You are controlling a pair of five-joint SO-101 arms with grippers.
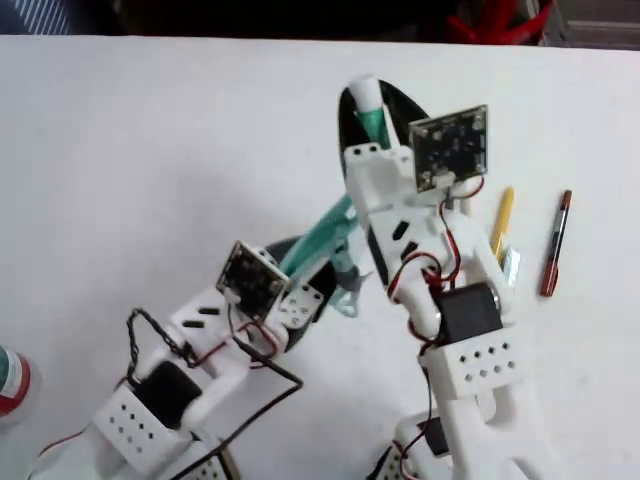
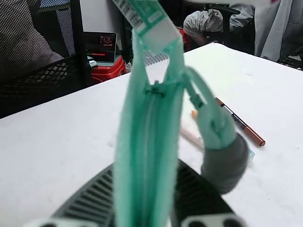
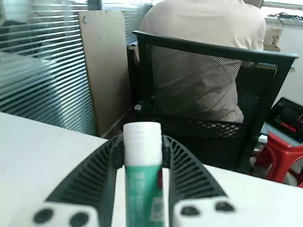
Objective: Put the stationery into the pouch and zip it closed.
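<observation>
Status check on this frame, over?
Left gripper jaws shut on green pouch. Right gripper jaws shut on glue stick, held at pouch's top end. Yellow pen, brown pen on table. Nothing blocking.

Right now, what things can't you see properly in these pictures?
- Inside the pouch: the left wrist view meets it edge-on, so its contents are hidden.
- Yellow pen: its lower end is hidden behind the right arm in the high view.
- Small pale thing beside it: too small to identify.
- Red and green object: cut off by the high view's left edge.
</observation>
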